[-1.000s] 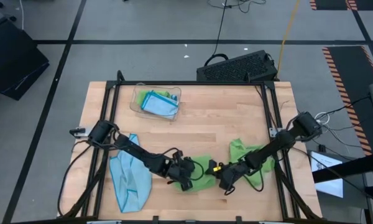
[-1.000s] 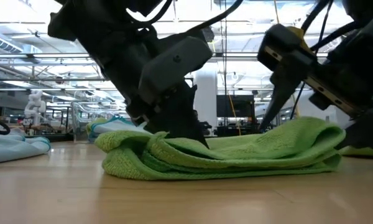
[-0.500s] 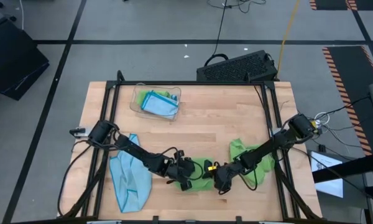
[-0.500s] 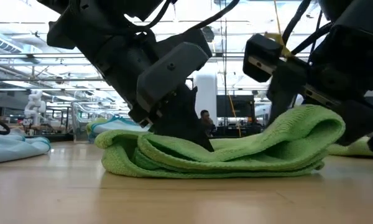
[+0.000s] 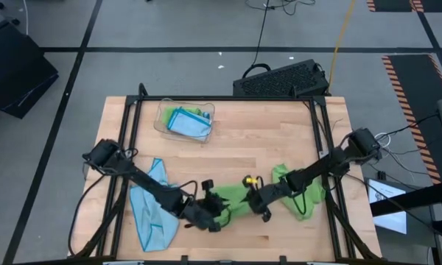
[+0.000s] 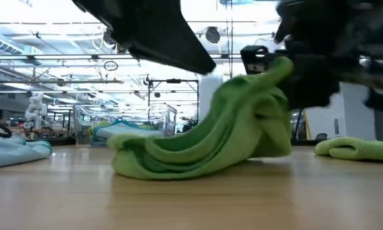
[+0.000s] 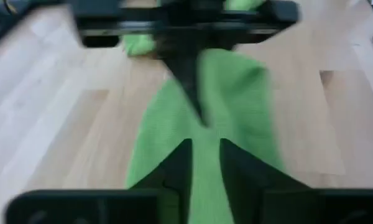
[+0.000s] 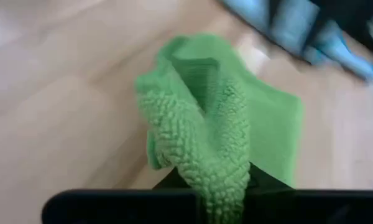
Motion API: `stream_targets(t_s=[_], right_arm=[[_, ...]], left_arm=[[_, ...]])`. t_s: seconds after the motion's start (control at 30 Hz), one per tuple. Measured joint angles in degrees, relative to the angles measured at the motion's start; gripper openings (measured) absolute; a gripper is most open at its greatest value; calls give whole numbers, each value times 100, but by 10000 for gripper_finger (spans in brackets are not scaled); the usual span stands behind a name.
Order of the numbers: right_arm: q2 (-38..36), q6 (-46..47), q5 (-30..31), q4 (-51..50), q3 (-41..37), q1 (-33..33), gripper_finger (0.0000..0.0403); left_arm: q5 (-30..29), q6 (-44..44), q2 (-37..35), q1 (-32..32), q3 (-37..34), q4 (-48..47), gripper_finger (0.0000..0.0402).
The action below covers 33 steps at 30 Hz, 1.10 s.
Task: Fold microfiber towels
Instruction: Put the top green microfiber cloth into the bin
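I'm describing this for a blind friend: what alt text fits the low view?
A lime green towel lies bunched on a wooden table, one end lifted by the right gripper. A light blue towel lies at far left.

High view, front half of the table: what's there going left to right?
Light blue towel → left tool → lime green towel being folded → right tool, shut on that towel → second lime green towel.
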Motion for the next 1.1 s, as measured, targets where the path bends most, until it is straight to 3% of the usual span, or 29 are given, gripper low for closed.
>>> stream_targets(t_s=[0.1,0.3,0.43,0.6,0.77,0.83,0.9,1.1], right_arm=[[-220,615,-27,-8,1,-232,9],[-283,1469,-740,-16,2,-667,9],[-285,1685,-751,-2,6,-722,9],[-287,1758,-756,34,6,-720,9],[-289,1858,-771,33,6,-720,9],[-291,1927,-793,-2,6,-720,9],[-291,1963,-905,-42,6,-743,9],[-304,1975,-1046,-45,6,-848,9]], left_arm=[[-421,-93,107,-158,1,53,129],[-1197,-388,216,-381,-2,435,235],[-1166,-1045,302,-365,2,497,287],[-1114,-1156,672,-287,2,745,338],[-849,-1499,966,36,2,804,365],[-663,-1498,970,148,2,780,351],[-585,-1268,964,179,7,797,310],[-124,-535,875,339,13,337,83]])
